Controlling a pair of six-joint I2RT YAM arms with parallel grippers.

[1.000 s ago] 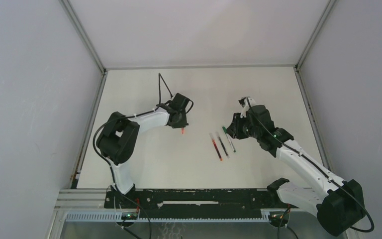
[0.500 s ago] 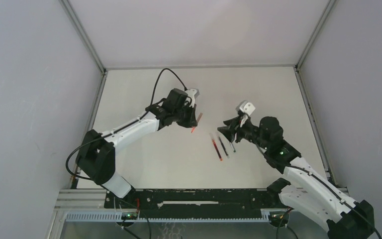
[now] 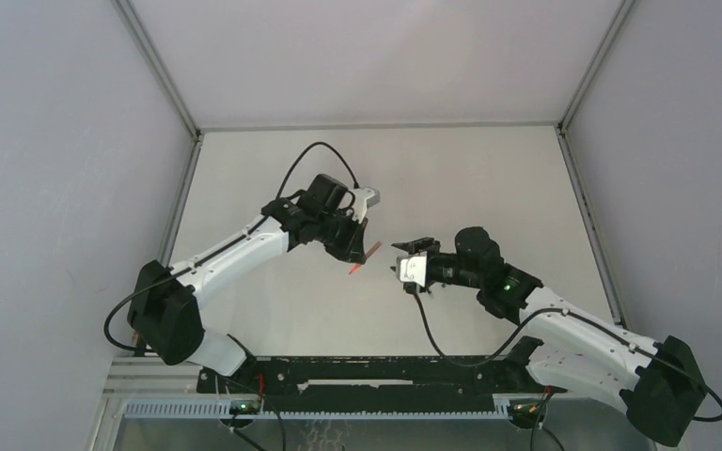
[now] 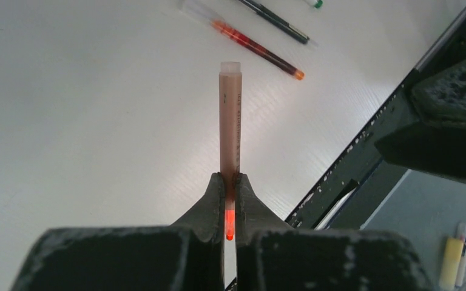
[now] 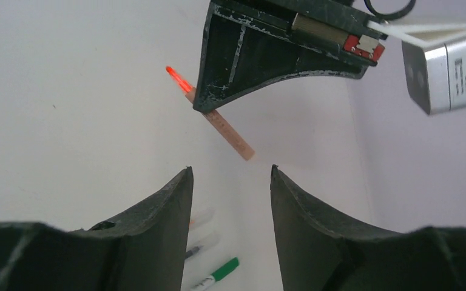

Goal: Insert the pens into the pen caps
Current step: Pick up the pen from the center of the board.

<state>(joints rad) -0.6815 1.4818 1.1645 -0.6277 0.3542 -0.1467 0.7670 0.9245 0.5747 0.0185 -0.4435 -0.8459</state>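
Note:
My left gripper (image 3: 361,248) is shut on a red pen (image 3: 364,256) and holds it above the table. In the left wrist view the fingers (image 4: 211,200) pinch the pen (image 4: 230,121) near its bright red tip, its pale end pointing away. My right gripper (image 3: 402,256) is open and empty, facing the left one; the held pen (image 5: 229,134) ends just beyond its fingertips (image 5: 179,194). A red pen (image 4: 256,46), a black pen (image 4: 276,21) and a green pen (image 5: 219,272) lie on the table below. I make out no loose pen caps.
The white table (image 3: 273,310) is walled on three sides. A black rail (image 4: 364,151) runs along its near edge. The left wrist camera (image 5: 446,73) sits close above my right gripper's view.
The left arm brought the red pen up and right toward the centre. The right gripper rose from beside the lying pens and turned left to face the held pen.

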